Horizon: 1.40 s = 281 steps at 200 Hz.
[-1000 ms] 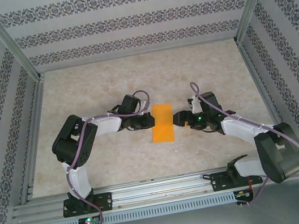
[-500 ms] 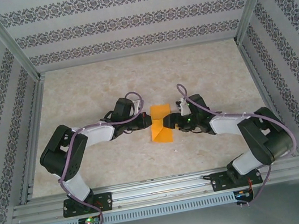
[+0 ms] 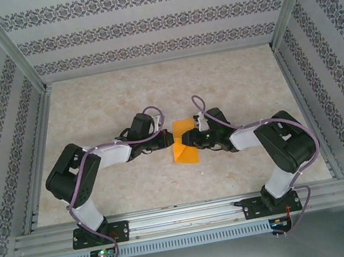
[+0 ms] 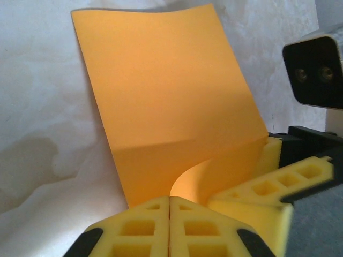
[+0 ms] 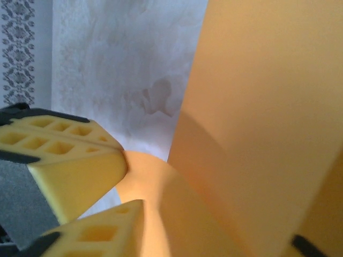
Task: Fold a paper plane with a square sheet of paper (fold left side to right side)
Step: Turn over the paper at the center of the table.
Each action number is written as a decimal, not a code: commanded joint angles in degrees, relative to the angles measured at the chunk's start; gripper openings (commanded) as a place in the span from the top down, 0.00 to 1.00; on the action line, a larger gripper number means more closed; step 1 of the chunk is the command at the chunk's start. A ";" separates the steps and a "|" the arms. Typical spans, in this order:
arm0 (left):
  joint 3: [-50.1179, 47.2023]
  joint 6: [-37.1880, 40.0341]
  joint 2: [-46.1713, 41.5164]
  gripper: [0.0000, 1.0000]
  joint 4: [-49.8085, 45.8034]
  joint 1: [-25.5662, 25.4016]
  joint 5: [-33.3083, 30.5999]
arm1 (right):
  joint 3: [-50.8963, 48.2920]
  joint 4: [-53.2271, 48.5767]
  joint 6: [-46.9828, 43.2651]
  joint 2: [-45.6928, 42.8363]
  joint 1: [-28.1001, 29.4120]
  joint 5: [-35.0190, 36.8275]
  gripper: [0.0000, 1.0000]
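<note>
A pale, marbled table (image 3: pixel 120 97) carries one bright orange square sheet of paper (image 3: pixel 187 156) near its middle, one edge curling upward.

Identify the arms by their build: the left arm (image 3: pixel 114 155) and the right arm (image 3: pixel 246 137) alternate white link covers with bulky black joint housings. A loose purple cable (image 3: pixel 75 214) runs along each arm. Each arm stands on a black base plate (image 3: pixel 100 234) near the bottom of the top view. Note the small green light (image 3: pixel 212 139) on the right arm's wrist housing. The left gripper (image 4: pixel 170 206) carries yellow fingers (image 4: pixel 139 230) with rectangular pockets and black outer edges.
</note>
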 commanded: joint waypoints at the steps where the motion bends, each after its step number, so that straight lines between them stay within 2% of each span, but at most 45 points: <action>1: -0.58 1.04 -3.79 0.82 -0.36 0.55 -2.09 | 0.76 3.47 0.50 0.88 0.00 -0.07 0.82; 29: -1.21 2.79 -9.17 0.63 -3.93 0.71 -5.21 | 1.00 3.63 -0.30 -0.63 -1.29 -1.24 1.00; 96: -6.78 5.01 -31.15 0.21 -9.75 2.89 -13.56 | 1.54 3.89 -6.50 -13.34 -6.50 -4.70 1.00; 120: -9.09 5.29 -40.08 0.00 -7.78 3.67 -11.88 | 2.32 5.70 -8.32 -18.97 -7.38 -5.69 1.00; 154: -8.91 0.41 -45.09 0.00 -1.23 5.72 1.35 | 2.60 15.03 -7.97 -23.80 -7.53 -8.58 1.00; 173: -7.76 -3.44 -43.74 0.00 4.20 5.72 8.53 | 2.94 22.64 -4.68 -24.61 -7.56 -10.52 1.00; 195: -6.82 -8.94 -40.26 0.05 12.45 5.49 15.41 | 3.37 30.12 -0.14 -24.44 -7.15 -12.36 1.00; 253: -5.02 -12.25 -33.68 0.09 18.76 2.97 17.84 | 5.06 31.73 1.80 -24.04 -2.94 -12.46 1.00; 281: -3.25 -12.74 -31.24 0.17 19.73 2.14 19.84 | 5.29 32.06 2.34 -23.01 -1.57 -12.06 1.00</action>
